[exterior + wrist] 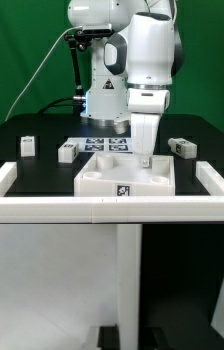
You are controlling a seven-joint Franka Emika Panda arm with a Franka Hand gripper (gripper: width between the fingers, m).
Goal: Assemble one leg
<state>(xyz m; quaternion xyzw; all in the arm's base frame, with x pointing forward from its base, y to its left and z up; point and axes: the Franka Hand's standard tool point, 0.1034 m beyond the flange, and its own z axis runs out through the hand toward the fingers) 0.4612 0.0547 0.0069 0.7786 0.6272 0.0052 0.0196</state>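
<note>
The large flat white panel (105, 178) lies at the front middle of the black table. My gripper (147, 157) points straight down at the panel's far edge, towards the exterior view's right. In the wrist view the panel's top (60, 280) fills one side. Its raised edge runs as a white strip between my dark fingers (108, 339), and my gripper (129, 328) looks shut on that edge. Several small white legs lie loose on the table: one (28, 146) and another (67, 152) on the exterior view's left, and one (183, 147) on the right.
The marker board (108, 144) lies flat behind the panel, in front of the arm's base. Low white bars stand at the front left (8, 176) and front right (212, 178) of the table. A black camera stand (76, 60) rises at the back left.
</note>
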